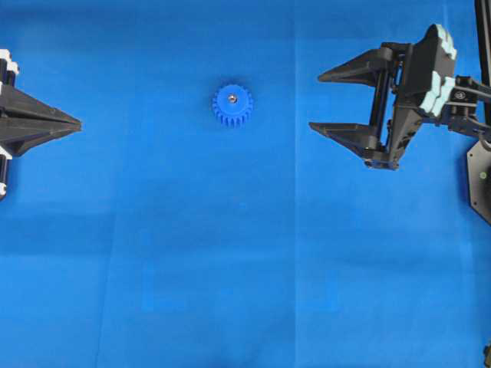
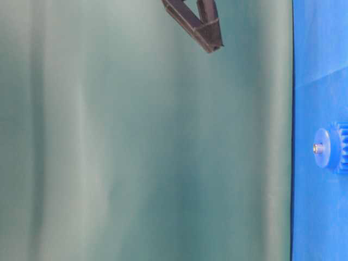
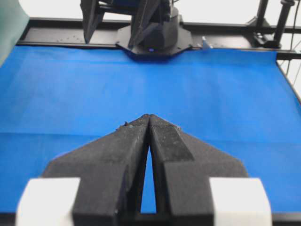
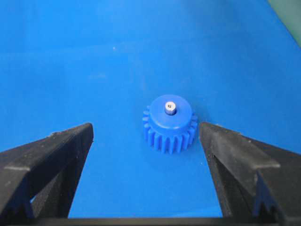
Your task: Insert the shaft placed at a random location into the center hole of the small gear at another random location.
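A small gear [image 1: 232, 104] is seen on blue cloth [image 1: 230, 268], with the shaft [image 4: 170, 107] standing in its center hole (seemingly seated). The right gripper [image 1: 342, 103] is spread wide, holding nothing. The left gripper [image 1: 75, 123] is closed, empty.
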